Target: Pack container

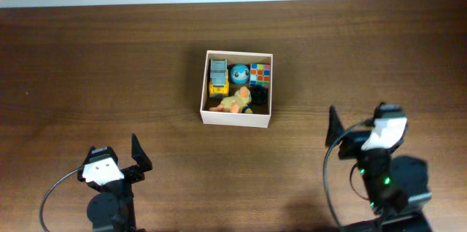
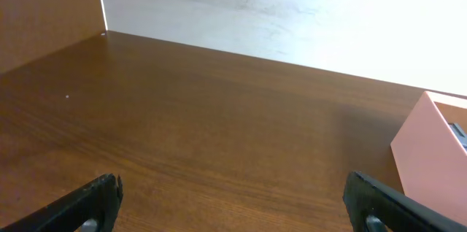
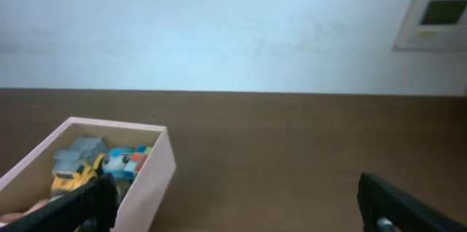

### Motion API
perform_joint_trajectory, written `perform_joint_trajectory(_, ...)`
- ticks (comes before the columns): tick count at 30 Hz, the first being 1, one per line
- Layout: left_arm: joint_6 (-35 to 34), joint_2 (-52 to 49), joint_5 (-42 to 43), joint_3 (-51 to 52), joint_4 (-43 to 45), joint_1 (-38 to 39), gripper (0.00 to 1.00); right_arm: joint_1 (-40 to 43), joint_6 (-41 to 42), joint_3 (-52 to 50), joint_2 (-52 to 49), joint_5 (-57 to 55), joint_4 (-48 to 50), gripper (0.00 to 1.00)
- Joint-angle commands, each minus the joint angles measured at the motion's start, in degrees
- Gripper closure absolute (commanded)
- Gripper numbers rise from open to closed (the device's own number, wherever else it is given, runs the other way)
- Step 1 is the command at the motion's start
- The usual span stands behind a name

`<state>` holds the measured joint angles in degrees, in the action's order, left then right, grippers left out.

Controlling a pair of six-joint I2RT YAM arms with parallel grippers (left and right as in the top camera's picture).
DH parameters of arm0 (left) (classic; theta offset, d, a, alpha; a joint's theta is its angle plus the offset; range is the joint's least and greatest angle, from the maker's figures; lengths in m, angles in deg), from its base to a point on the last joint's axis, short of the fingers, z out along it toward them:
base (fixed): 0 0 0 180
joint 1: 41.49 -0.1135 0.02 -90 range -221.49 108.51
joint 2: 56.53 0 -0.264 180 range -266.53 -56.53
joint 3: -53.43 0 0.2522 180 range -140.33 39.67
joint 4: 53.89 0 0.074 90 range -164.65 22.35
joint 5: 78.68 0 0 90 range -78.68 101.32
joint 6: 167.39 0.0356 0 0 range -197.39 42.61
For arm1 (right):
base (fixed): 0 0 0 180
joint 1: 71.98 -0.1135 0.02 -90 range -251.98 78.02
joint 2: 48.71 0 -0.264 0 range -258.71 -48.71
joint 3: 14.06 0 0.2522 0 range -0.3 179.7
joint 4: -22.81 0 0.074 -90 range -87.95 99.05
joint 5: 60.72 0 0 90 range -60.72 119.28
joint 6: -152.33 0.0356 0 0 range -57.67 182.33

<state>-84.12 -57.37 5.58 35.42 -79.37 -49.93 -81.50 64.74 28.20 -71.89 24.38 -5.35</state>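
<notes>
The left arm sits folded low and the right is in motion, held higher, with the left gripper (image 2: 232, 187) and right gripper (image 3: 237, 187) spread wide, empty.

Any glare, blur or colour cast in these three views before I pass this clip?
Overhead: evenly lit and sharp except for the motion-blurred right arm; the toys in the box read clearly. Left wrist: the wall blows out to white on the right, and the box side looks pinkish. Right wrist: soft throughout, with a bluish cast; the toys are smeared.
</notes>
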Motion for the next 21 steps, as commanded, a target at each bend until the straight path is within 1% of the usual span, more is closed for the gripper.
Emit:
perform_joint_trajectory(1, 0.11, 0.50, 1.01, 0.72, 0.17, -0.35, 0.01, 2.45, -1.09, -6.88, 5.38, 5.70, 2.49, 0.01)
perform_joint_trajectory(4, 0.11, 0.50, 1.01, 0.72, 0.17, -0.35, 0.01, 4.83, -1.09, -10.14, 9.94, 8.15, 2.82, 0.01)
perform_joint_trajectory(7, 0.11, 0.50, 1.01, 0.72, 0.17, -0.35, 0.01, 5.46, -1.16, -11.34, 13.35, 8.07, 2.49, 0.01)
perform_joint_trajectory(16, 0.11, 0.50, 1.01, 0.72, 0.17, -0.35, 0.01, 5.49, -1.18, -12.94, 17.35, 7.93, -1.09, 0.01)
perform_joint_trajectory(21, 0.11, 0.50, 1.01, 0.72, 0.17, -0.35, 0.01, 5.49, -1.16, -15.10, 19.23, 7.98, -1.14, 0.01)
